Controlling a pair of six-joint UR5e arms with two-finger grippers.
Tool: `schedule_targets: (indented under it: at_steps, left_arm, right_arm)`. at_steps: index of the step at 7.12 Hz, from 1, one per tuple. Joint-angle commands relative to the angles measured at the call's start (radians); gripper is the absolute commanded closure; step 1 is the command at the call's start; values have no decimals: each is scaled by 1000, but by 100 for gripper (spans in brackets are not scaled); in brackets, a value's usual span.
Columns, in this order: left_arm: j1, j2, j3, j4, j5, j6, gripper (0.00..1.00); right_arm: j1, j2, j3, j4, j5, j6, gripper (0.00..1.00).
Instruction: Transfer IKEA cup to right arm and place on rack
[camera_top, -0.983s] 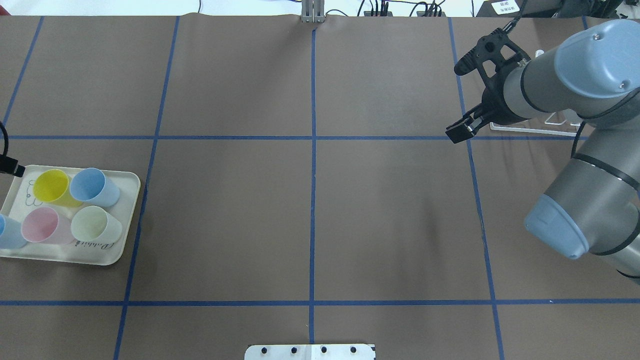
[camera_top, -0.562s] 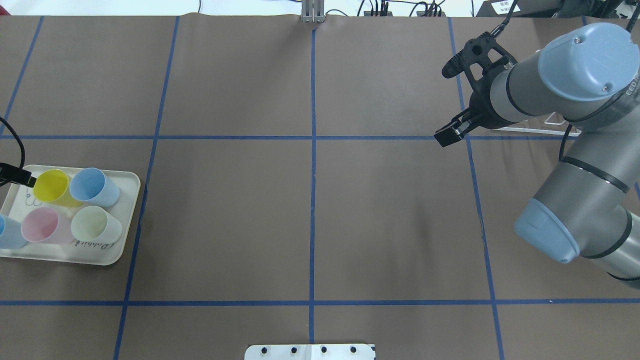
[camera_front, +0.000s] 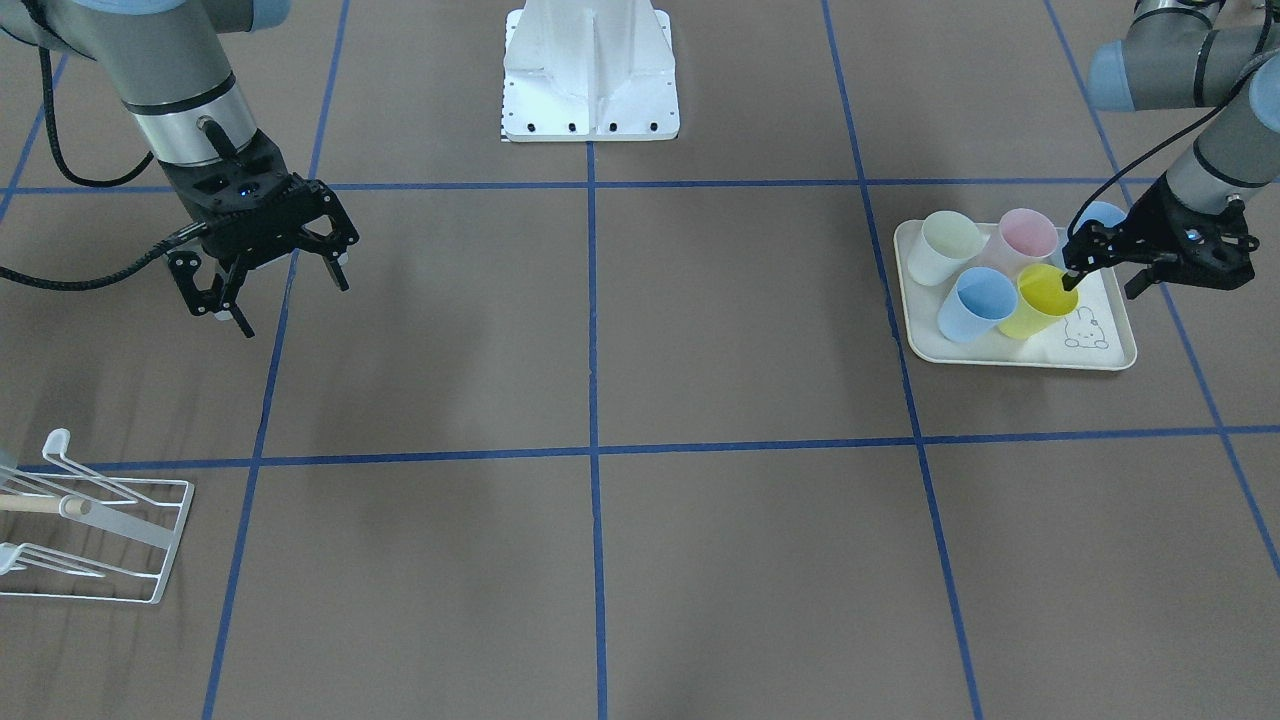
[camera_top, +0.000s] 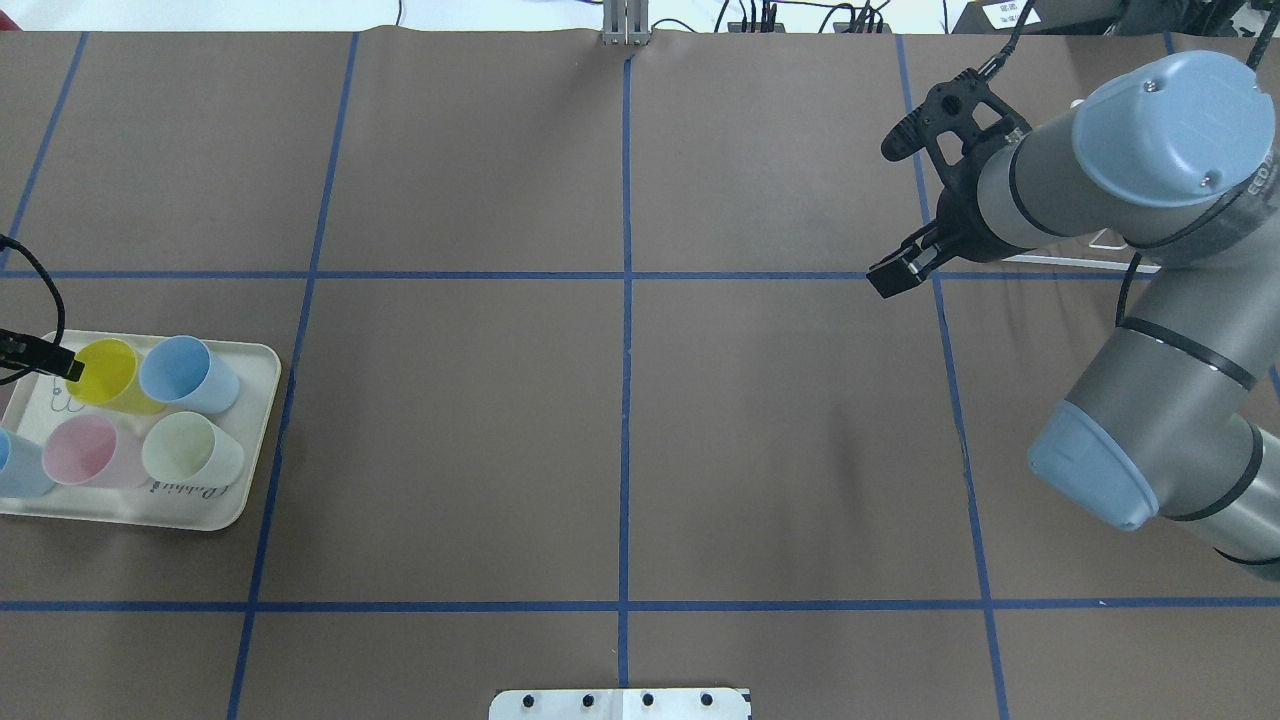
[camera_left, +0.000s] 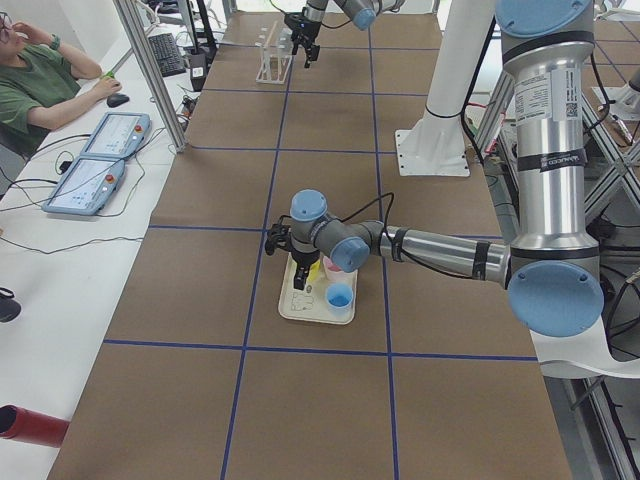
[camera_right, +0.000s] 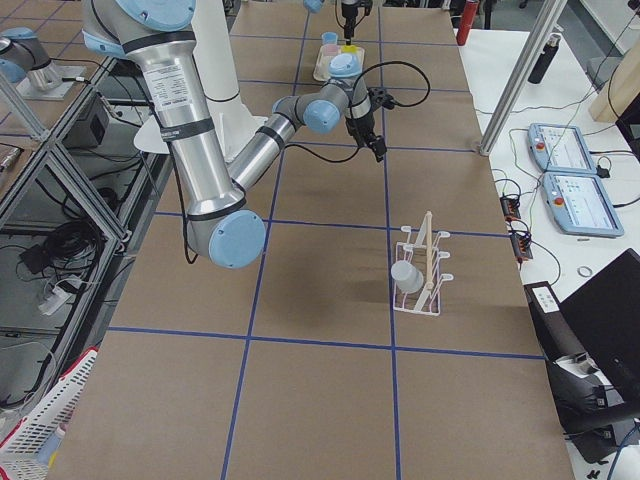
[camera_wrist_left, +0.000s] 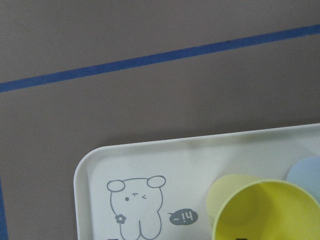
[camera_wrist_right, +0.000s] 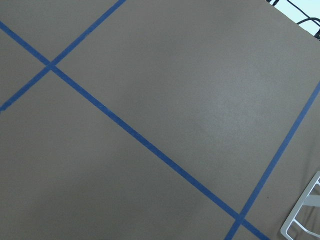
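My left gripper (camera_front: 1100, 285) has edged in over the rabbit tray (camera_front: 1010, 358), jaws spread wide, one fingertip (camera_front: 1069, 281) at the rim of the yellow IKEA cup (camera_front: 1040, 300) beside the tray's rabbit drawing.

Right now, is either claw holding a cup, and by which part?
Neither. The right claw hangs open over the table; the left claw is open at the rim of the yellow cup, not gripping.

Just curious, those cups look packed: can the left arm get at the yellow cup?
Probably yes: its open fingers hover at the rim of the yellow cup, on the side facing bare tray.
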Motion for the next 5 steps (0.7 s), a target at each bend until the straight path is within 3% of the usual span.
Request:
schedule_targets:
  at_steps: [1,4,5]
  left_arm:
    - [16,-10,6,1,-32,-12,31]
    - [18,-19,17,3,-39,-23,95]
    - [16,-21,17,9,-39,-23,100]
  right_arm:
    - [0,-5,-1,0,-2,0,0]
    - [0,-8,-1,0,-2,0,0]
    - [0,-7,-1,0,-2,0,0]
